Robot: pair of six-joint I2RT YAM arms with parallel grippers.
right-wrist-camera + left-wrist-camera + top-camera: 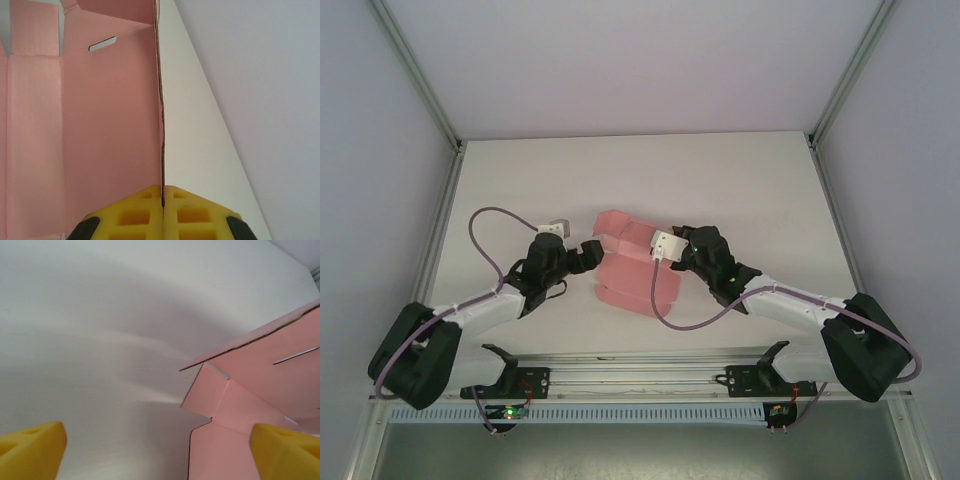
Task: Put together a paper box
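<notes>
The paper box (632, 268) is a pink die-cut card sheet, partly folded, lying mid-table between both arms. My right gripper (163, 205) is shut on the sheet's right edge; that edge (161, 115) runs straight up between the yellow pads (135, 215). The sheet's inner face (100, 130) with a slot (102, 44) spreads to the left. My left gripper (582, 252) stands open at the sheet's left side. Its yellow fingertips (32, 447) sit wide apart, the right one (285, 450) over a pink flap (235, 405).
The white table (520, 190) is framed by aluminium rails (415, 75) and grey side walls. A metal rail (640, 365) crosses the near edge between the arm bases.
</notes>
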